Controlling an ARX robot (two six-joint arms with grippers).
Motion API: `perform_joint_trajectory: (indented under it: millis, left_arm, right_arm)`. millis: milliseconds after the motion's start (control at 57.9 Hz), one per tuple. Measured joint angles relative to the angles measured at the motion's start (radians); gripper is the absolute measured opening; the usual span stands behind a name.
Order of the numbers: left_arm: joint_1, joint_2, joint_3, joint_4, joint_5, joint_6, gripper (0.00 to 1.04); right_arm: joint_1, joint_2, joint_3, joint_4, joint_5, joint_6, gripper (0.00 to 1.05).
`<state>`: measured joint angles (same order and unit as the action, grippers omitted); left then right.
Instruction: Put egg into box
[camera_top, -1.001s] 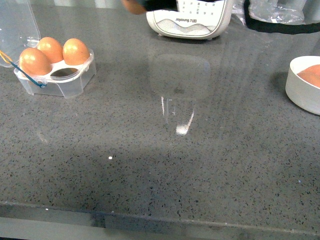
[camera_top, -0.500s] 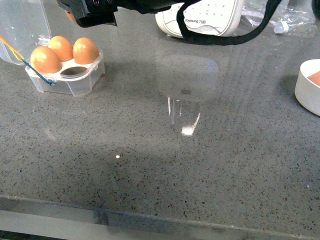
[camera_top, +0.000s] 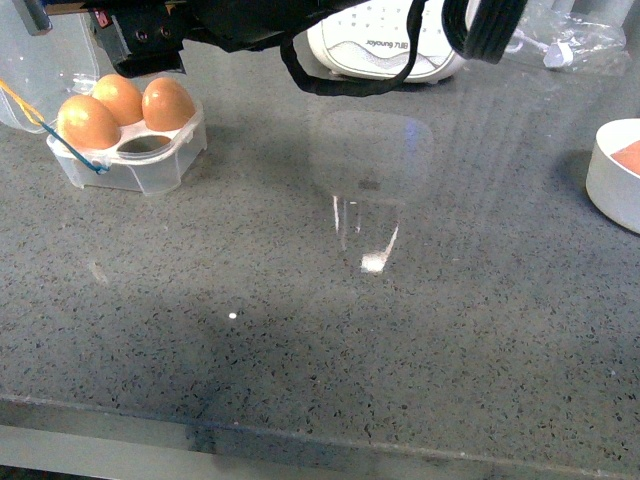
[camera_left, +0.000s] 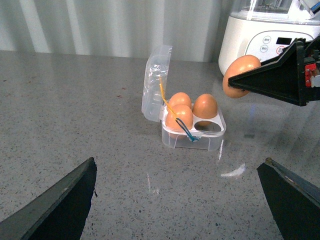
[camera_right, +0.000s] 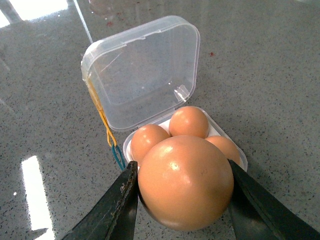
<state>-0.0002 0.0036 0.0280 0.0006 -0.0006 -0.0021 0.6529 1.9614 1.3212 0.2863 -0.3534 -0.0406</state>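
My right gripper is shut on the egg, a smooth orange-brown one held between both black fingers. It hangs above the box, a clear plastic carton with its lid open and a blue-and-yellow tie. In the front view the box sits at the far left with three brown eggs and one empty cell; the right gripper hovers just behind it. The left wrist view shows the held egg up beside the box. My left gripper is open, well short of the box.
A white kitchen appliance stands at the back, with the right arm's black cables looping in front of it. A round white bowl holding another egg sits at the right edge. The counter's front edge runs along the bottom.
The right arm has come in from the back and moved left, now standing over the box with the egg. The box and its eggs have not moved.
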Motion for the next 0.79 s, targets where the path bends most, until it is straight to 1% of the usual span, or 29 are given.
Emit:
perform_joint_trajectory:
  millis: [362, 794]
  left_arm:
    - [0.0, 0.0, 0.0, 0.0, 0.0, 0.0, 0.98]
    - [0.0, 0.0, 0.0, 0.0, 0.0, 0.0, 0.98]
  right_arm:
    - [0.003, 0.046, 0.01, -0.038, 0.0, -0.023, 0.43]
    - [0.016, 0.097, 0.081, -0.053, 0.01, -0.023, 0.43]
